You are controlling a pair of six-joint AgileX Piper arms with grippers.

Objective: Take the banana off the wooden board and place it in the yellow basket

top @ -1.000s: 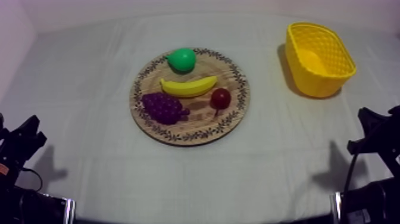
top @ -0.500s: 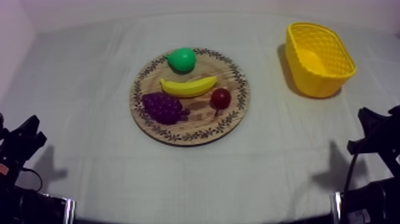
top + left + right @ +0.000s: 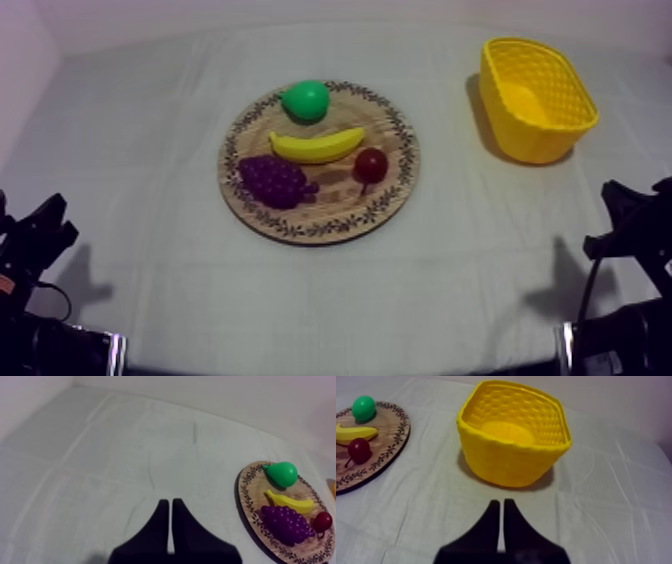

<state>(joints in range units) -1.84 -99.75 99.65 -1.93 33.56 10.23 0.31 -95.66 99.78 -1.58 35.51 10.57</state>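
Desk [image 3: 150,150] has the board [image 3: 300,228] ahead and right of the left tool [image 3: 171,507], basket [image 3: 511,466] straight ahead of the right tool [image 3: 502,505]. Banana [image 3: 316,146] sits on the board, well apart from both. The 2 tools are pinched together, holding nothing.

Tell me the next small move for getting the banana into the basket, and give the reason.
Probably open the right gripper and start it toward the banana. It lies shut on nothing, the banana lies untouched on the wooden board, and the yellow basket stands at that arm's side, so it seems the better placed.
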